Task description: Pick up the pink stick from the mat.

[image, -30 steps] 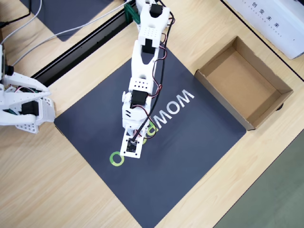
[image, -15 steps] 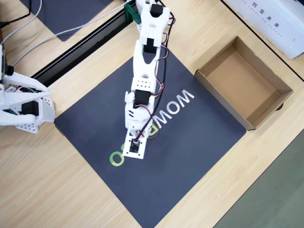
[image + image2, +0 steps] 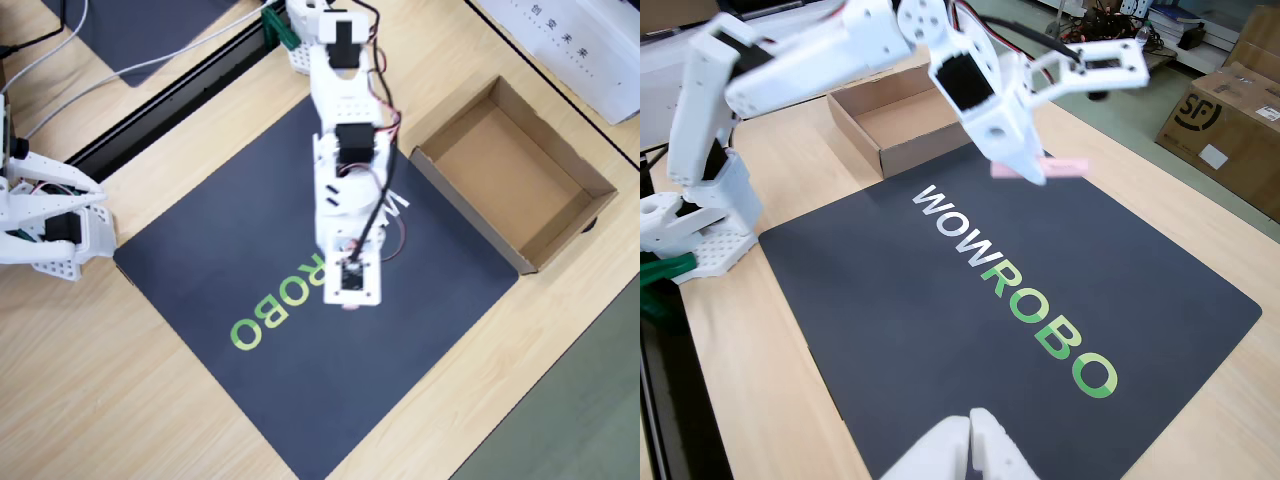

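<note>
Holding: the white two-finger gripper (image 3: 1032,168) has its jaws closed narrow on the small pale-pink stick (image 3: 1065,166), which lies crosswise between the fingertips and sticks out to the right in the fixed view.
Stick position: raised off the large square dark navy mat (image 3: 940,330); in the fixed view it hangs in the air over the mat's middle. In the overhead view only a pink sliver (image 3: 348,306) peeks out beneath the wrist camera plate.
Arm: the white SO-100 arm (image 3: 343,130) reaches from its base at the top of the overhead view down across the mat (image 3: 200,250), covering the white "WOW" letters.
Mat lettering: green "ROBO" (image 3: 277,304) is uncovered in the overhead view; the full "WOWROBO" (image 3: 1010,285) reads clearly in the fixed view.
Box: an open brown cardboard box (image 3: 590,180) sits on the pale wooden table (image 3: 90,400), just beside the mat's right corner in the overhead view.
</note>
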`<move>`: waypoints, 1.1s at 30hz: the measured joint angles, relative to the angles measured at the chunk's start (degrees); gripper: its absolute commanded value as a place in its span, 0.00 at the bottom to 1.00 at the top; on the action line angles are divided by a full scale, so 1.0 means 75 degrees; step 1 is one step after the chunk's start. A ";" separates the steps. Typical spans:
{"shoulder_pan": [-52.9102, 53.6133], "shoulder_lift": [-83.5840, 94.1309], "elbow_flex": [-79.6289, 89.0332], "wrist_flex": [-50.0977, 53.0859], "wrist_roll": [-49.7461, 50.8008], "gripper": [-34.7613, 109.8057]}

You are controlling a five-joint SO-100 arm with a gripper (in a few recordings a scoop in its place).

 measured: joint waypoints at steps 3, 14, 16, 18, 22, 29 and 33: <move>-0.0434 0.0832 0.0938 0.0082 0.0164 0.25; -0.2461 0.3059 0.3738 0.0387 0.0422 0.25; -0.2801 0.3246 0.4020 0.0387 0.0539 0.25; -0.3105 0.3293 0.4160 0.0387 0.0598 0.25; -0.3914 0.3340 0.4324 0.0387 0.0727 0.25; -0.5074 0.3363 0.4512 0.0387 0.1078 0.25; -0.5543 0.3305 0.4512 0.0387 0.1266 0.25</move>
